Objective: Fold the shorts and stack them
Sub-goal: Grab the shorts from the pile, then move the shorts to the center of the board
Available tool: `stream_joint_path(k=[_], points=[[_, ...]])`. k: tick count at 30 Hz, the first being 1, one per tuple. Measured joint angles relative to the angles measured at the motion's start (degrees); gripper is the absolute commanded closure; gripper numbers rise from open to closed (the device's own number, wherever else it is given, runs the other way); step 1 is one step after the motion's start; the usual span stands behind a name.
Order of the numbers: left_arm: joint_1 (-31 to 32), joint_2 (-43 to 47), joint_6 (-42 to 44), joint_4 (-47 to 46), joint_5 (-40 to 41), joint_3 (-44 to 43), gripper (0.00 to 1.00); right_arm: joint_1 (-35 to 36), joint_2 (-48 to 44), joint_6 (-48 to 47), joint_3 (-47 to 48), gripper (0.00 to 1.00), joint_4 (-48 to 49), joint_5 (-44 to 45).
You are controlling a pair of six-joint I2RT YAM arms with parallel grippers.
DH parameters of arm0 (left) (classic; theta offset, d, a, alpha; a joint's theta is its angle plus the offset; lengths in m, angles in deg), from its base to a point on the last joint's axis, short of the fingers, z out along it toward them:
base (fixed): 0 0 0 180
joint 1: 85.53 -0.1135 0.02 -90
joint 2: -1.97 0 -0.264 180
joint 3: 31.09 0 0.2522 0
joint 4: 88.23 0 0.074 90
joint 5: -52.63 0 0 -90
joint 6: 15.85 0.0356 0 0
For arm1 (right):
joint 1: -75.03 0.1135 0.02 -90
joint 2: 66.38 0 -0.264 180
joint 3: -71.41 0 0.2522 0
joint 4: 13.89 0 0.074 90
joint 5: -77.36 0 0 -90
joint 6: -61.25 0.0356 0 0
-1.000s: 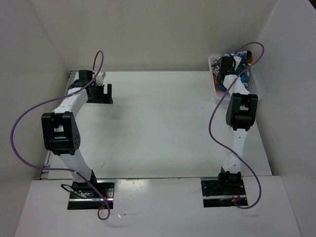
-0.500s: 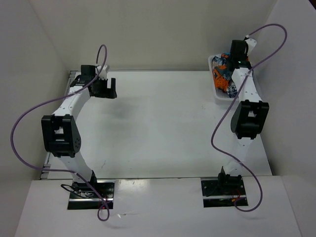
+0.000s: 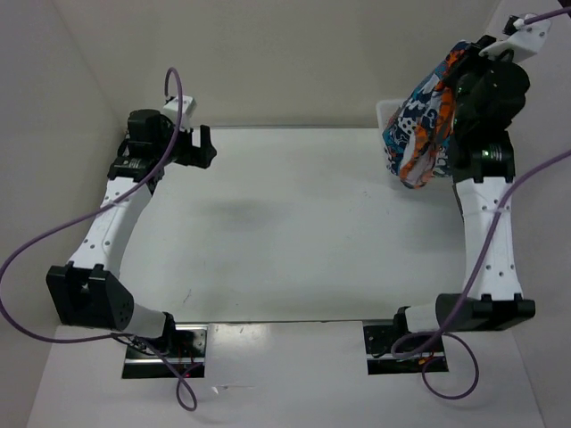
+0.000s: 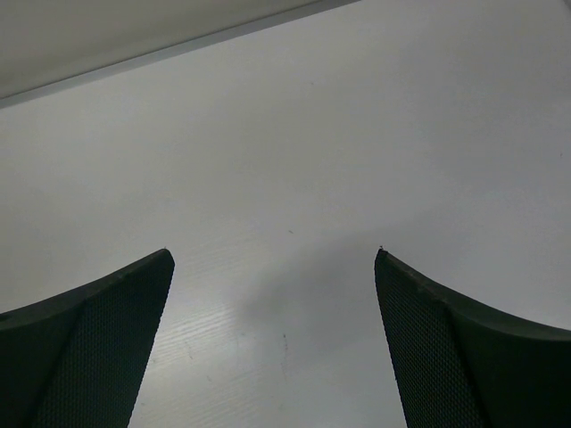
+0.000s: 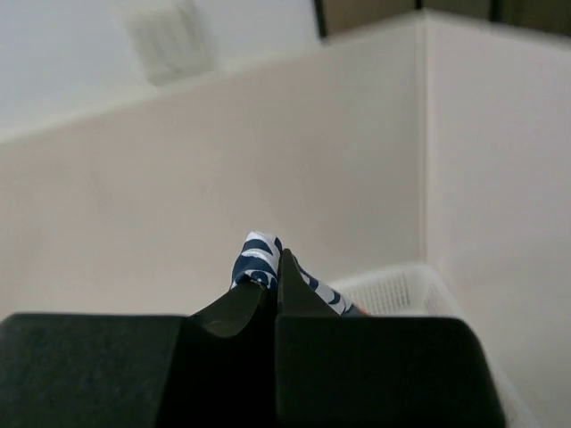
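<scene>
A white table [image 3: 285,232] sits between plain white walls [image 3: 268,53]. A white mesh basket [image 5: 393,287] stands at the far right corner, mostly hidden from above. Up high is a pale square [image 5: 169,40] — maybe a vent, too blurry to tell.

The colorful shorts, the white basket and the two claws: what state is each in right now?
shorts: bunched and unfolded, hanging in the air from the right gripper.
right gripper: shut on the shorts, raised high.
left gripper: open, empty, well above the table.
basket: at the table's far right corner, mostly hidden behind the shorts.
</scene>
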Motion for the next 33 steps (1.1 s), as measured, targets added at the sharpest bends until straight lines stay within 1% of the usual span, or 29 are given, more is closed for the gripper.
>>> stream_joint_path(k=[2, 5, 9, 11, 14, 19, 22, 26, 29, 31, 32, 33], points=[[-0.11, 2.80, 0.02, 0.20, -0.15, 2.25, 0.00, 0.09, -3.93, -2.45, -1.07, 1.00, 3.45, -3.91], [-0.15, 6.56, 0.02, 0.09, -0.22, 4.68, 0.00, 0.09, -7.21, -4.87, -0.07, 1.00, 8.31, -9.55], [-0.15, 11.50, 0.02, 0.17, -0.09, 7.06, 0.00, 0.09, -6.14, -4.57, 8.33, 1.00, 10.93, -18.16], [-0.20, 14.25, 0.02, 0.13, -0.04, 8.33, 0.00, 0.09, -4.66, -2.71, 13.03, 1.00, 12.09, -23.12], [-1.25, 18.97, 0.02, 0.13, 0.04, 10.93, 0.00, 0.11, -2.54, 2.71, 18.58, 1.00, 13.94, -32.06], [-3.91, 24.76, 0.02, 0.22, 0.94, 14.01, 0.00, 0.11, -0.70, 13.20, 19.47, 1.00, 16.83, -42.40], [-5.31, 25.75, 0.02, 0.57, 0.87, 14.34, 0.00, 0.31, -0.39, 16.94, 16.02, 1.00, 18.03, -45.57], [-6.34, 24.81, 0.02, 0.48, 0.55, 14.32, 0.00, 2.19, -0.44, 19.02, 7.98, 1.00, 18.40, -47.84], [-6.43, 22.34, 0.02, 0.46, 0.15, 14.29, 0.00, 6.25, 1.01, 16.37, 4.61, 1.00, 15.12, -47.25], [-6.43, 20.11, 0.02, 0.59, -0.15, 14.29, 0.00, 11.41, 2.99, 12.35, 3.80, 1.00, 11.30, -46.29], [-6.43, 18.88, 0.02, 0.61, -0.35, 14.29, 0.00, 14.47, 4.35, 10.27, 3.80, 0.99, 9.29, -45.70], [-6.43, 17.79, 0.02, 0.66, -0.55, 14.29, 0.00, 17.09, 5.84, 7.98, 3.82, 0.86, 7.72, -44.76]])
